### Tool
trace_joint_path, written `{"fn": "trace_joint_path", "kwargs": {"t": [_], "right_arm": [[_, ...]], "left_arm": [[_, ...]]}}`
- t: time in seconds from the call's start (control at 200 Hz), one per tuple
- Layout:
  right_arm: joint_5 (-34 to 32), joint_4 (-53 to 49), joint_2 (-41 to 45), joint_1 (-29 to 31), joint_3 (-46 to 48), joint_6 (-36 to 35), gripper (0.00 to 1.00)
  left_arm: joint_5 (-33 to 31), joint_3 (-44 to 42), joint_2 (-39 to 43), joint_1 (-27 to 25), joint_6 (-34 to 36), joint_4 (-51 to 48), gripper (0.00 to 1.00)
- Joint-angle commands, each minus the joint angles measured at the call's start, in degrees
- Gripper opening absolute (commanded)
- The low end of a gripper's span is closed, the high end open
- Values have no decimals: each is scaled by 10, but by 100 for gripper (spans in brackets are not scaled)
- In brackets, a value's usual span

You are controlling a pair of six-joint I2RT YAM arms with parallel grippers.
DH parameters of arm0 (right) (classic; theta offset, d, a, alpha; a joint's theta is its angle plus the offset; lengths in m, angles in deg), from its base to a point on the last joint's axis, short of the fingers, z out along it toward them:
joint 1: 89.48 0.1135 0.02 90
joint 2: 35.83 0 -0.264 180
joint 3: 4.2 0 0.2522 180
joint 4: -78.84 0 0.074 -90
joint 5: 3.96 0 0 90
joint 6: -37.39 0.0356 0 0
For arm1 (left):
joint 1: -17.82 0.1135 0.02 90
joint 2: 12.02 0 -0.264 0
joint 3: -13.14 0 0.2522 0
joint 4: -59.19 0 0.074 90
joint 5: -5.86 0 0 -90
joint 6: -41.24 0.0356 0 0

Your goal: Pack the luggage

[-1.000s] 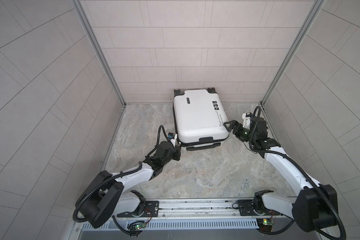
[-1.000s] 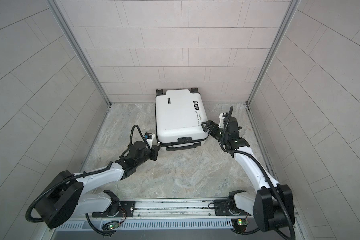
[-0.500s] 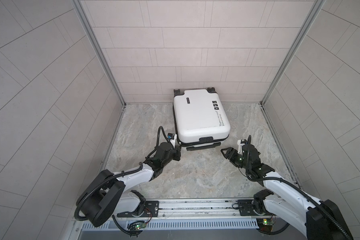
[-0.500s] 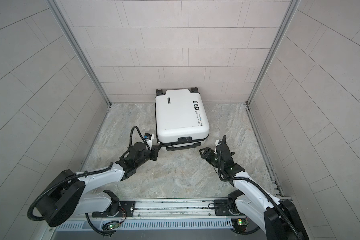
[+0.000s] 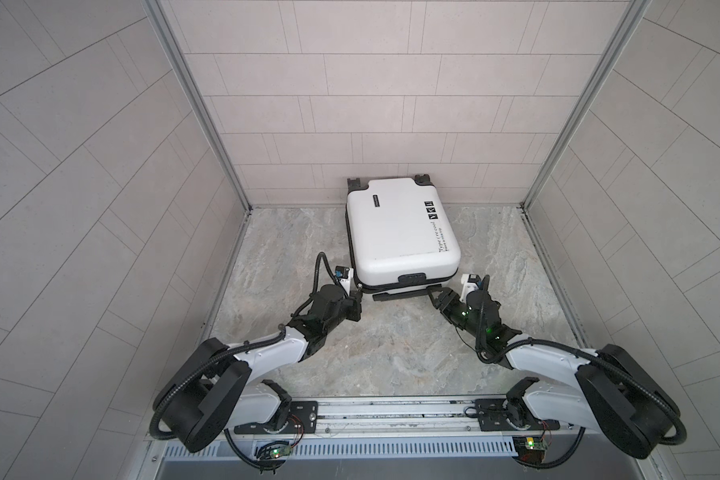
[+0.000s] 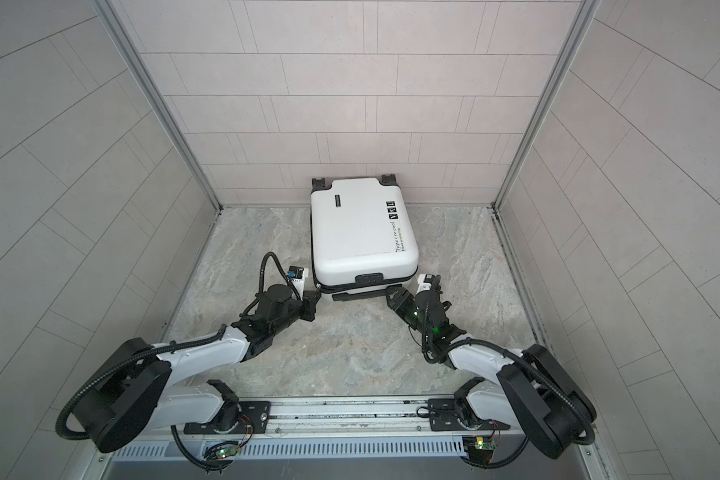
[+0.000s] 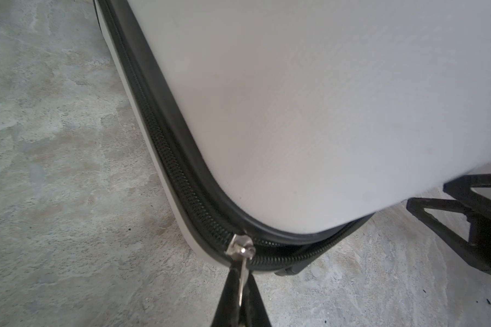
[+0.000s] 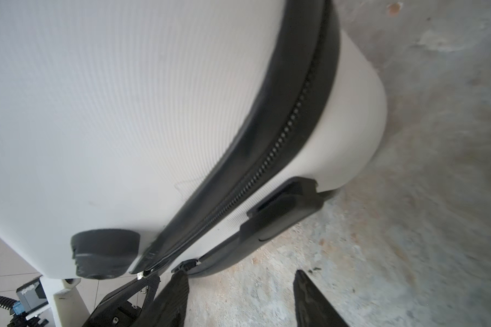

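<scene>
— The luggage point(image 5: 402, 232) lies flat on the floor point(image 5: 292, 257), lid down, with its wheels point(image 5: 355, 183) at the back wall and its handle point(image 5: 400, 293) toward the arms. How far along is it?

— Late, I'd judge. Nothing loose to pack shows anywhere, so what's left is the zip. In the left wrist view the slider point(image 7: 240, 249) sits at the near left corner. The teeth along the side are joined, while those along the near edge look apart.

— And the grippers?

— The left gripper point(image 7: 243, 277) is pinched tight on the zipper pull point(image 7: 243, 271). The right gripper point(image 5: 438, 298) stands partly open and empty, just off the near right corner beside the handle's end.

— Anything in the way?

— The handle juts out just under the near edge, close below the zip's path, and the right gripper is near that same edge. The lock point(image 5: 411, 277) sits mid-edge, just above the band. I can't tell where the zip's run ends.
</scene>
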Motion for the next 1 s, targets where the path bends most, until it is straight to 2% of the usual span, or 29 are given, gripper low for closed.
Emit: {"fn": "trace_joint_path", "kwargs": {"t": [0.0, 0.265, 0.385, 0.66, 0.896, 0.991], "right_arm": [[-16, 74, -28, 2, -7, 36, 61], [-4, 171, -121, 3, -2, 75, 59], [3, 227, -179, 4, -7, 88, 52], [3, 421, -319, 3, 1, 136, 47], [-12, 424, -333, 6, -2, 134, 22], [-12, 424, -327, 6, -6, 133, 4]], "left_arm": [[8, -8, -1, -6, -1, 26, 0], [15, -10, -3, -7, -3, 29, 0], [17, -11, -7, -9, -6, 31, 0], [20, -11, -8, -15, -8, 31, 0], [24, -12, -6, -18, 6, 11, 0], [23, -11, 5, -19, 21, -8, 0]]}}
